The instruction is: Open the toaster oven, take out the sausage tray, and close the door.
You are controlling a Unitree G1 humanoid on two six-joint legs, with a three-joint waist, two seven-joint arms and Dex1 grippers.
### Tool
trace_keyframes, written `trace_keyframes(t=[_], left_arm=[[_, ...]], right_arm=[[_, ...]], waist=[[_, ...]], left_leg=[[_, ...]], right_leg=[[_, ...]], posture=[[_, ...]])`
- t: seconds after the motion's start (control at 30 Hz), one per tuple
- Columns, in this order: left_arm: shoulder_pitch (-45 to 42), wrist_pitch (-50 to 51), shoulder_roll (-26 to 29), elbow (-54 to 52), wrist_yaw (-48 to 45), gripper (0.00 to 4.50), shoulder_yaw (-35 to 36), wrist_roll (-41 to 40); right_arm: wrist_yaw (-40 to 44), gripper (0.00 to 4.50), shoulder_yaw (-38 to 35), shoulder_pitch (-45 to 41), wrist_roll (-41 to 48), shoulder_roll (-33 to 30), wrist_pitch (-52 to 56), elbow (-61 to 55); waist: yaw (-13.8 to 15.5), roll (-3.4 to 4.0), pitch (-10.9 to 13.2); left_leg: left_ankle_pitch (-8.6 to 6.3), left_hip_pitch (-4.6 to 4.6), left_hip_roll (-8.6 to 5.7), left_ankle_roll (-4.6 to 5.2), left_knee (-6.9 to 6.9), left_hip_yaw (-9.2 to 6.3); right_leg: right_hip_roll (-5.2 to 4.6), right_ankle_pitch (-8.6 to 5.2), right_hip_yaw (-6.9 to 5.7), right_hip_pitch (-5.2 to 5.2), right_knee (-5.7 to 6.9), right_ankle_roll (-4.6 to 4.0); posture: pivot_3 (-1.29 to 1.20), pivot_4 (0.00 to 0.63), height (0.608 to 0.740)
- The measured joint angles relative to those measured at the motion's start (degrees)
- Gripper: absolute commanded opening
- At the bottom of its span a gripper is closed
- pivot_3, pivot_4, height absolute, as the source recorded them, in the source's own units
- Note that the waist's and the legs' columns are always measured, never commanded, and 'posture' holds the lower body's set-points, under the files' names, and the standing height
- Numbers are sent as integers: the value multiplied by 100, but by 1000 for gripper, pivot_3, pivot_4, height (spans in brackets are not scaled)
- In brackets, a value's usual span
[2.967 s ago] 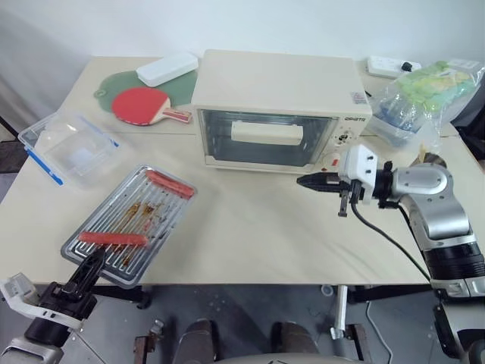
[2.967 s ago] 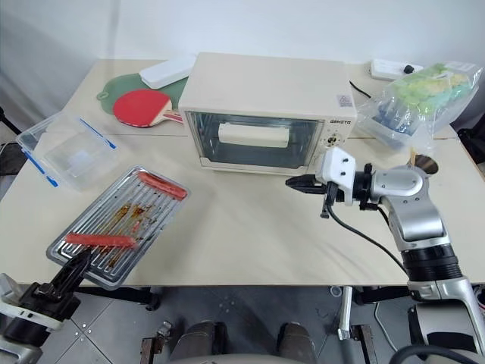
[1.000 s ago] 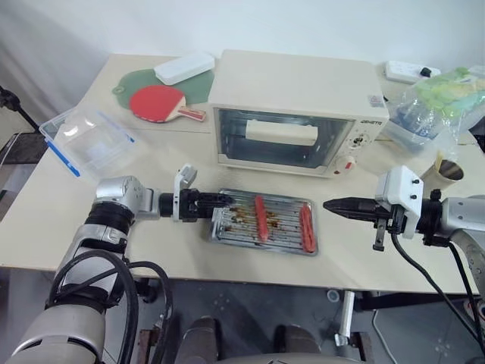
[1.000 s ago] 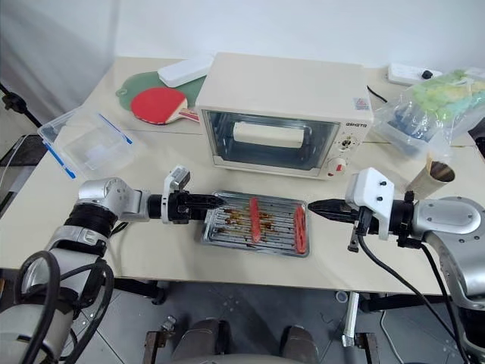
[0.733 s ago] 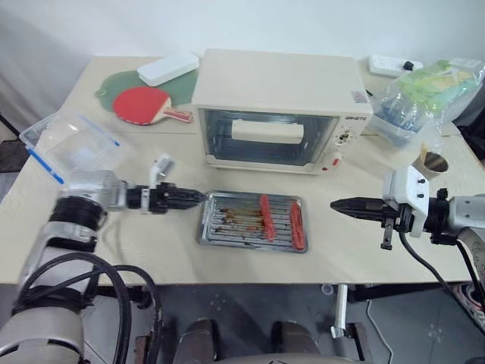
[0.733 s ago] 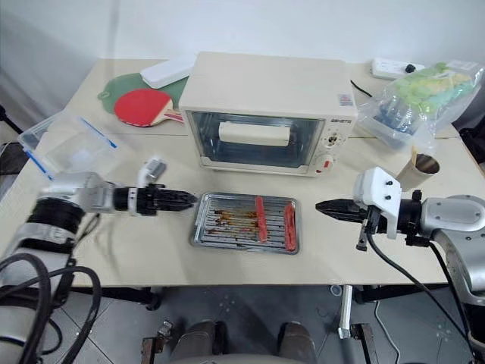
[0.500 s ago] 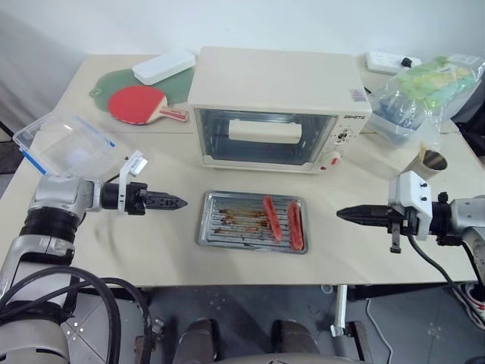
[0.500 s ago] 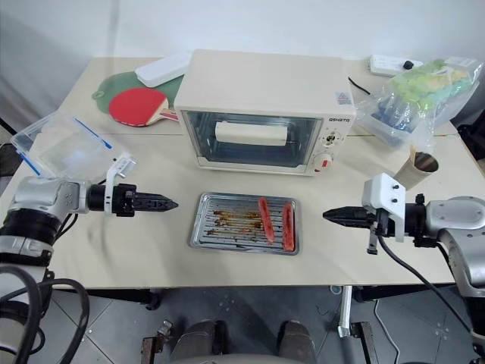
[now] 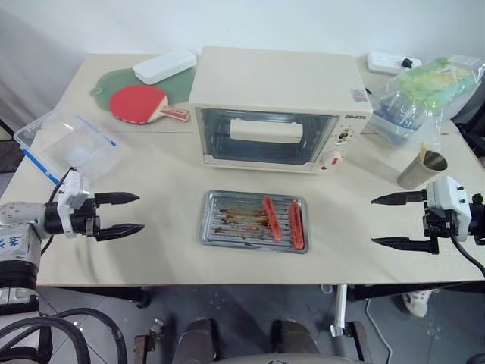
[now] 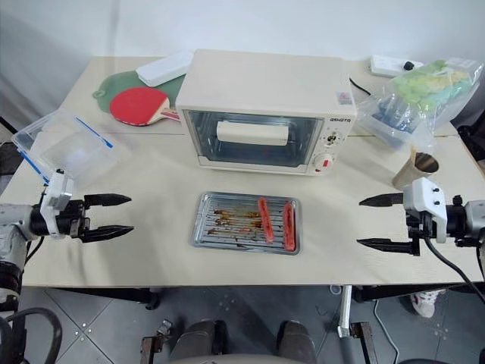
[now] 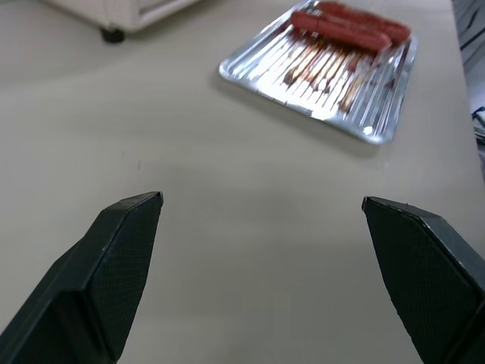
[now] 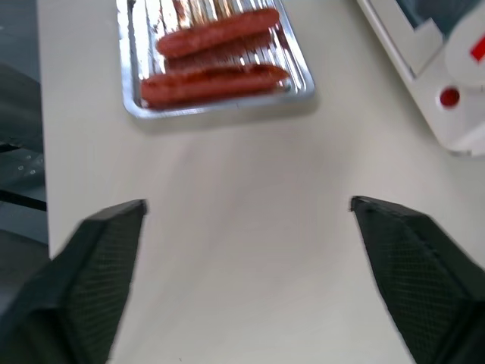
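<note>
left hand (image 9: pixel 130 213) spread wide, right hand (image 9: pixel 384 221) likewise, pointing inward

Red paddle (image 9: pixel 141 103), clear box (image 9: pixel 67 144), metal cup (image 9: pixel 421 168)

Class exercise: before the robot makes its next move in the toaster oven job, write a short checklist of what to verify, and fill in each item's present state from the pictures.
1. Sausage tray out of the toaster oven, flat on the table in front of it: ok.
2. Both sausages lying in the tray: ok.
3. Door shut against the oven's front: ok.
4. Left claw open, holding nothing, apart from the tray: ok.
5. Right claw open, holding nothing, apart from the tray: ok.
6. Whether the oven is switched off: cannot tell.
</note>
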Motion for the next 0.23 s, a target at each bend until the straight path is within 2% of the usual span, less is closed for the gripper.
trace_keyframes(t=[0.13, 0.23], left_arm=[[316, 95, 23, -293, 13, 4500, 209, -65], [898, 394, 5, -927, 153, 4500, 532, -295]], right_arm=[[-185, 4467, -60, 136, -86, 0, -123, 108], [-646, 4467, -381, 695, -35, 121, 38, -243]], waist=[[-12, 1, 0], [-12, 1, 0]], left_leg=[[0, 0, 2, 0, -3, 0], [-2, 1, 4, -2, -7, 1]], right_leg=[[0, 0, -2, -1, 0, 0], [0, 0, -3, -3, 0, 0]], posture=[[0, 150, 740], [0, 150, 740]])
